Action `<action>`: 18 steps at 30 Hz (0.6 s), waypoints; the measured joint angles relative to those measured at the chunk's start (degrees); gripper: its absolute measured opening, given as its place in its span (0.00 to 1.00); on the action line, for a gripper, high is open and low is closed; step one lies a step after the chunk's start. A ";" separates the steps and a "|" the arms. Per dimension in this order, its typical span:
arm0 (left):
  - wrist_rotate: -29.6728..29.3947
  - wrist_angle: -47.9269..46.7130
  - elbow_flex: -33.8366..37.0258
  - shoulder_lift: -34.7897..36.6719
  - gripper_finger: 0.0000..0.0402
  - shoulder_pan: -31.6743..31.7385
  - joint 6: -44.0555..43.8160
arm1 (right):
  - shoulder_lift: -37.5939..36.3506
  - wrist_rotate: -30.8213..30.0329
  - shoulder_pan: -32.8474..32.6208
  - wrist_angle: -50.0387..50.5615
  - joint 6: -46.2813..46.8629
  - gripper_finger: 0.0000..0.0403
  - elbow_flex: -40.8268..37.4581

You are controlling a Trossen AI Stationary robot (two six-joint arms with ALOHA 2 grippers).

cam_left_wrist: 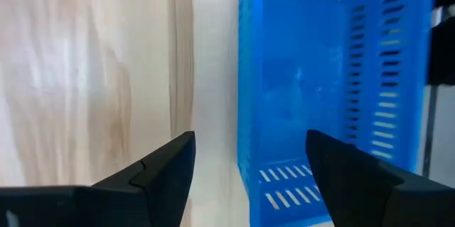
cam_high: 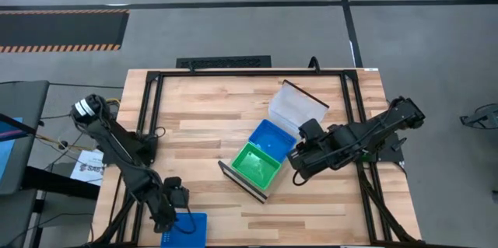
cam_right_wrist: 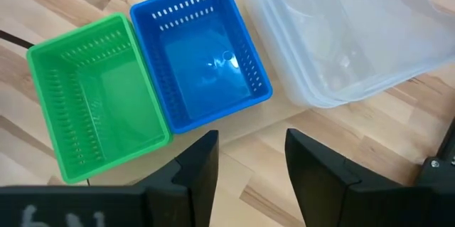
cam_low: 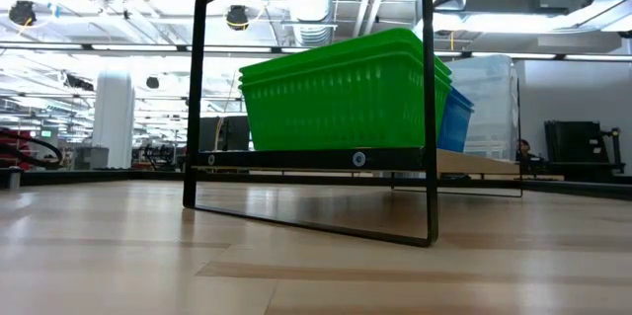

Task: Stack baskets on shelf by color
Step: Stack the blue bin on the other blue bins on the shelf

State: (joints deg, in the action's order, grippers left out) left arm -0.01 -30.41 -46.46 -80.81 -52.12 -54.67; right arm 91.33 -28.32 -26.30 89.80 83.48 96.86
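Jaws of the left gripper stand spread at the table's near edge, straddling one side wall of the loose blue basket, whose length runs ahead of the fingers; the right gripper, jaws also parted and holding nothing, hovers beside the shelf

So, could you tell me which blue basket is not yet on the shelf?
The blue perforated plastic basket at the table's near edge, beside the left gripper; the other blue basket sits on the light-wood shelf.
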 joint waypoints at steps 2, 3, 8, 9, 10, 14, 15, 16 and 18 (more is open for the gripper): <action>1.48 1.02 0.00 -2.08 0.63 -0.12 1.08 | 0.02 0.00 0.00 -0.04 -0.01 0.45 0.00; 1.70 1.48 0.00 -2.82 0.62 -0.33 1.42 | 0.02 0.00 0.00 -0.02 0.00 0.45 0.00; 0.73 2.97 0.00 -3.67 0.52 -0.44 1.55 | 0.02 0.00 -0.28 -0.04 0.00 0.45 0.00; 0.56 2.83 0.00 -3.67 0.48 -0.37 1.55 | 0.02 0.00 -0.35 -0.04 -0.03 0.45 0.00; 0.12 2.49 0.00 -3.67 0.44 -0.39 1.55 | 0.02 0.00 -0.37 -0.04 -0.14 0.45 0.00; -0.28 2.34 1.02 -3.67 0.23 -0.50 1.70 | 0.02 0.02 -0.37 -0.34 -1.49 0.44 0.00; -0.47 2.49 1.54 -3.67 0.18 -0.50 1.68 | 0.02 0.02 -0.37 -0.30 -1.48 0.44 0.00; -0.51 2.92 2.03 -3.67 0.12 -0.50 1.59 | 0.02 0.02 -0.37 -0.32 -1.47 0.44 0.00; -0.50 3.46 2.96 -3.67 0.04 -0.50 1.31 | 0.03 0.02 -0.37 -0.31 -1.49 0.44 0.00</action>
State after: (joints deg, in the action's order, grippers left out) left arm -0.52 -26.95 -43.50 -84.49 -52.62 -53.36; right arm 91.35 -28.29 -26.68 89.49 82.00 96.86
